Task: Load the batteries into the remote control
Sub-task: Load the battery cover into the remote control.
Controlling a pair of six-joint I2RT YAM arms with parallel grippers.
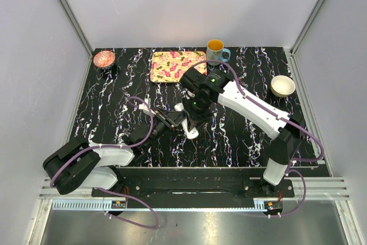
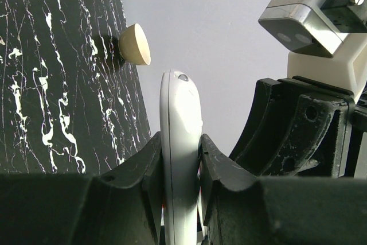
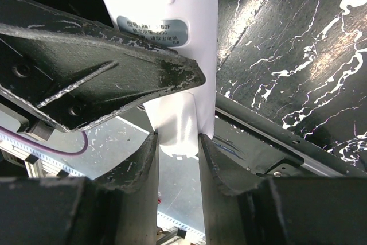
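My left gripper point(image 2: 180, 142) is shut on the white remote control point(image 2: 179, 113), held edge-on above the middle of the black marble table point(image 1: 114, 101). In the right wrist view the remote's back point(image 3: 155, 4) shows a blue-grey label. My right gripper point(image 3: 178, 142) is shut on a small white cover piece point(image 3: 176, 123) lying against the lower end of the remote's back. In the top view both grippers meet at the remote point(image 1: 192, 132), with the left gripper point(image 1: 182, 120) beside the right gripper point(image 1: 194, 113). The batteries are out of view.
A floral tray point(image 1: 176, 66), an orange-filled mug point(image 1: 216, 51) and a pink bowl point(image 1: 104, 58) stand along the back. A cream bowl point(image 1: 282, 86) sits at the right; it also shows in the left wrist view point(image 2: 136, 44). White walls enclose the table.
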